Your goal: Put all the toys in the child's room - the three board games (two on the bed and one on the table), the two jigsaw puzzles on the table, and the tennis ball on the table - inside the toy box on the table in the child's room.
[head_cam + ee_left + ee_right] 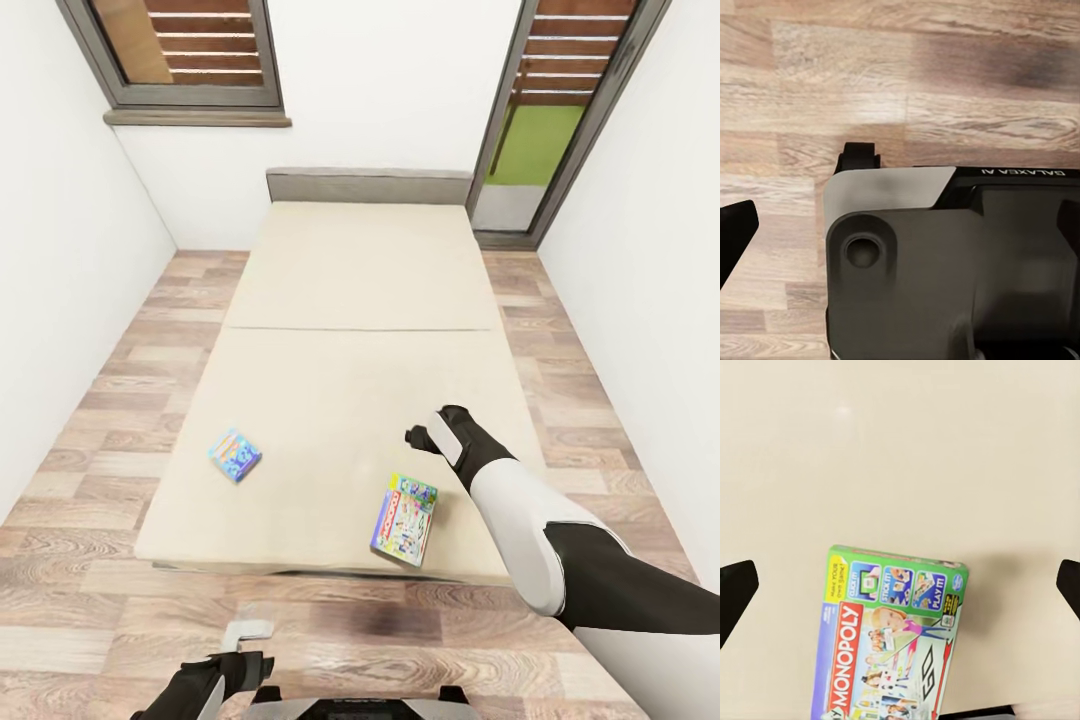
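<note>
Two board games lie on the beige bed [350,300]. The white-blue-green Monopoly box [405,518] [889,649] rests near the foot edge at the right. A smaller light-blue box [235,455] lies to its left. My right gripper [418,437] [900,589] hovers open over the mattress just beyond the Monopoly box, its dark fingertips [735,594] spread wide with nothing between them. My left gripper [235,668] hangs low over the wood floor beside my base, and one fingertip [735,232] stands far out to the side. The table, toy box, jigsaw puzzles and tennis ball are out of view.
A grey headboard [368,186] backs the bed against the far wall, between a window [185,50] and a glass door [560,110]. White walls close in on both sides, leaving narrow strips of wood floor [110,400]. My dark base [960,270] is below the left wrist.
</note>
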### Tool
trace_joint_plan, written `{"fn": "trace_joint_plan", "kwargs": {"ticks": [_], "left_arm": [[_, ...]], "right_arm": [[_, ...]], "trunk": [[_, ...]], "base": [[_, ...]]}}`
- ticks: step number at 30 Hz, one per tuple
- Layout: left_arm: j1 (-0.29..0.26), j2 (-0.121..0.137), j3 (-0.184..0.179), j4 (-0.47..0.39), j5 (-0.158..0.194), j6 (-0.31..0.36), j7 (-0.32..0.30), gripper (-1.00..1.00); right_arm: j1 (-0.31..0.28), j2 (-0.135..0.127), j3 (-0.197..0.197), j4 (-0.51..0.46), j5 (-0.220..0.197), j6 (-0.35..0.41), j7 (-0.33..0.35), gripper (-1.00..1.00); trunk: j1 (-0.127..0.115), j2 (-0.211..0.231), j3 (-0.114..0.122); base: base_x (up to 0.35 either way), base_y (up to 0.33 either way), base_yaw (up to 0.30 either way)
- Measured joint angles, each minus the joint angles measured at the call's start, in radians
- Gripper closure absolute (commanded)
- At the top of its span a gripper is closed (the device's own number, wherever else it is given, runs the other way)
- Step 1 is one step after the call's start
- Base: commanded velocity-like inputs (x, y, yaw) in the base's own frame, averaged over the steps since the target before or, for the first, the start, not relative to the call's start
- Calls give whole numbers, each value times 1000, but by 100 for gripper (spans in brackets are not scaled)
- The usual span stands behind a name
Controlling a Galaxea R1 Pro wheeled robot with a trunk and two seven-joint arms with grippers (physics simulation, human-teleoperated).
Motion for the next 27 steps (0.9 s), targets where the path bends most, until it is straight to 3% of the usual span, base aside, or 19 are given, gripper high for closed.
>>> {"fn": "trace_joint_plan", "kwargs": {"ticks": [27], "left_arm": [[0,0,-1,0,0,-3,-4,-100]], "right_arm": [[1,0,0,0,0,-3,0,-100]], "trunk": [[0,0,-44]], "base": [[0,0,0]]}}
